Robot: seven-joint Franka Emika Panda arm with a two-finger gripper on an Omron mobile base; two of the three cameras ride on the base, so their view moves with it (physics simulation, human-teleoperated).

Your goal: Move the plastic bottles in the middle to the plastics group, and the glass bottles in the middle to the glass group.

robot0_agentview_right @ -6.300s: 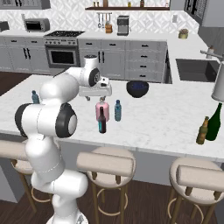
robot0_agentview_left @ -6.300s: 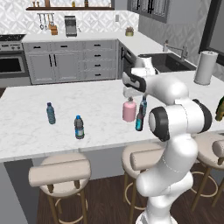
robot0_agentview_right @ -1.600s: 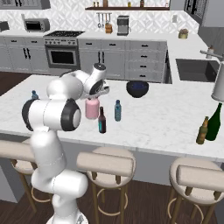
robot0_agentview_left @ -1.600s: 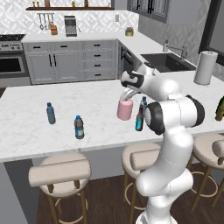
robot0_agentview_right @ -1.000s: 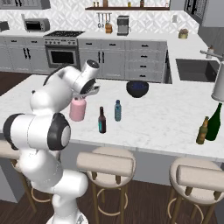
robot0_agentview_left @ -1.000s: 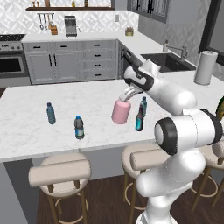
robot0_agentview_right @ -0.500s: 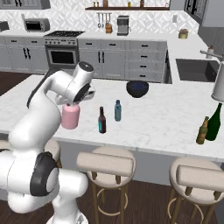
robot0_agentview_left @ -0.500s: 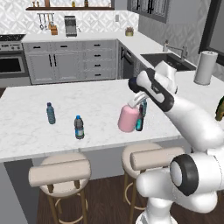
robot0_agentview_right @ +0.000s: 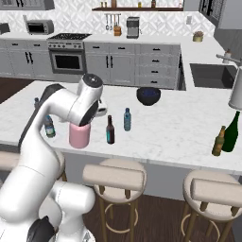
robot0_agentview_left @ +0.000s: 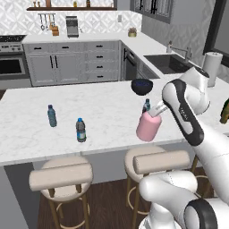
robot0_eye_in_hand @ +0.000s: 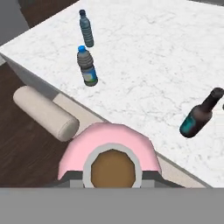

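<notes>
The gripper (robot0_agentview_left: 157, 110) is clamped on the pink bottle (robot0_agentview_left: 148, 126) (lifted, near the counter's front edge). Best carry it upright toward the brownish-olive and dark green bottles (robot0_agentview_right: 231, 133), clearing the teal-bottomed bottle (robot0_agentview_right: 110, 130).

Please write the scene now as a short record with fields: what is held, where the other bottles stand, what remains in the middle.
held: pink bottle, gripped at its narrow top by the gripper, above the counter's near edge
plastics group: two blue-capped water bottles, counter left
middle: dark teal-bottomed bottle, slim water bottle
glass group: brownish-olive bottle and larger dark green bottle, counter right
</notes>
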